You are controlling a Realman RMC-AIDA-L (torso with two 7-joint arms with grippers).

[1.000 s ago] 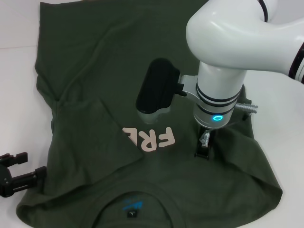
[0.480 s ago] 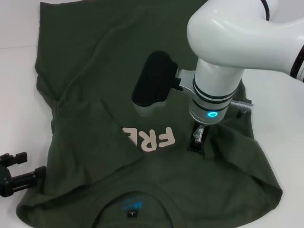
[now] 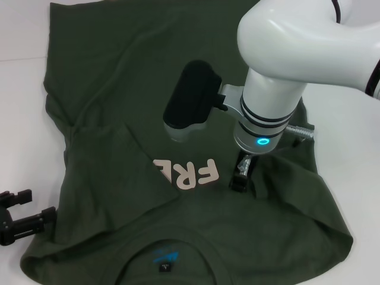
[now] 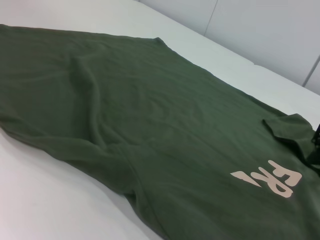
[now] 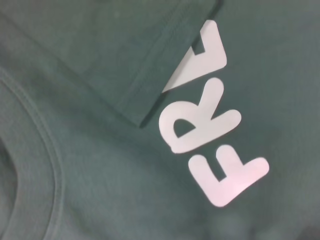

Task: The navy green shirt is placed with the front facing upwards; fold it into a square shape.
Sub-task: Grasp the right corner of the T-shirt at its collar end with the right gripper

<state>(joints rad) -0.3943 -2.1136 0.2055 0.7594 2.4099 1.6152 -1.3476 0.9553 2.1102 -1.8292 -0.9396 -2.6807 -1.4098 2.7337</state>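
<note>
The navy green shirt (image 3: pixel 119 89) lies front up on the white table, collar (image 3: pixel 172 246) nearest me. Its pale "FRE" letters (image 3: pixel 193 172) show, and the sleeve on my left (image 3: pixel 113 160) is folded in over the rest of the word. My right gripper (image 3: pixel 240 178) stands fingers-down on the cloth just right of the letters, clear of a fold of the shirt's right side. The right wrist view shows the letters (image 5: pixel 210 135), the sleeve hem (image 5: pixel 150 75) and the collar (image 5: pixel 35 165). My left gripper (image 3: pixel 41 206) is open and empty, off the shirt's near left edge.
White table (image 3: pixel 18 119) shows to the left and to the right (image 3: pixel 350 154) of the shirt. The right arm's white forearm (image 3: pixel 297 41) and black wrist camera housing (image 3: pixel 190 101) hang over the shirt's middle. The left wrist view shows the shirt's body (image 4: pixel 125 110).
My right gripper has slid a little to the left over the shirt, toward the letters. The left gripper has barely moved.
</note>
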